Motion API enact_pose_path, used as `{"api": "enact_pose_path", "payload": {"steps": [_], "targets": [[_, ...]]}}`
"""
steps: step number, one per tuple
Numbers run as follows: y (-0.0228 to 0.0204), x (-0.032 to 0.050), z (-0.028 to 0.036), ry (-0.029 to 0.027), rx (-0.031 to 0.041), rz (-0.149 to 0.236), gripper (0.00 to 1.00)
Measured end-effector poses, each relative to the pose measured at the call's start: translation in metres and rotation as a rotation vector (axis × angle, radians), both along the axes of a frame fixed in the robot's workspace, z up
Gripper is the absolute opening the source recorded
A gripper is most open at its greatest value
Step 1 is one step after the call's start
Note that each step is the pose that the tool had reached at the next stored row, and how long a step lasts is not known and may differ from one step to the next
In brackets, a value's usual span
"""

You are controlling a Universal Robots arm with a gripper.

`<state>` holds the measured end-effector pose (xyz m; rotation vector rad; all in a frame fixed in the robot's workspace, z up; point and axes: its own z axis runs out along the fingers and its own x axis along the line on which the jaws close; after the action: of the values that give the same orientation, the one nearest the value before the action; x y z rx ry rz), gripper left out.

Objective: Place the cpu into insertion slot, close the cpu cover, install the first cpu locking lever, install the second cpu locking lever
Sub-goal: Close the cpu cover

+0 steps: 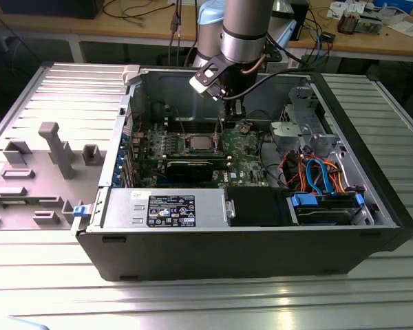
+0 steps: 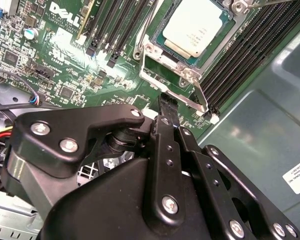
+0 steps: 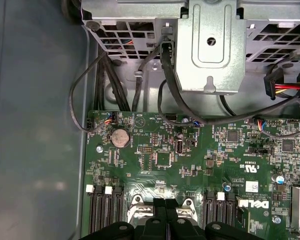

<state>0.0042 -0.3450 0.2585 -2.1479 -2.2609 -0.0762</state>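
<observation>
Second wrist view: cpu [image 2: 197,27] seated; gripper [image 2: 167,105] pinched together, empty, beside locking lever [image 2: 200,95]. I'd push lever straight down, hook it, stay off cpu.

open black computer case [image 1: 227,251], green motherboard [image 3: 215,165], round coin battery [image 3: 120,137], grey power supply [image 1: 124,206]

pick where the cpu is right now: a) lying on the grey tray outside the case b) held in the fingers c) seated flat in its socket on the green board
c: the second wrist view shows the cpu lying flat on the green board, apart from the gripper.
</observation>
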Motion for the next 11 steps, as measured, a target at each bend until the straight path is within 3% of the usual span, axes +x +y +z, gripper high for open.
{"api": "enact_pose_path", "payload": {"steps": [11], "targets": [[0.0, -0.0027, 0.0, 0.0, 0.0, 0.0, 0.11]]}}
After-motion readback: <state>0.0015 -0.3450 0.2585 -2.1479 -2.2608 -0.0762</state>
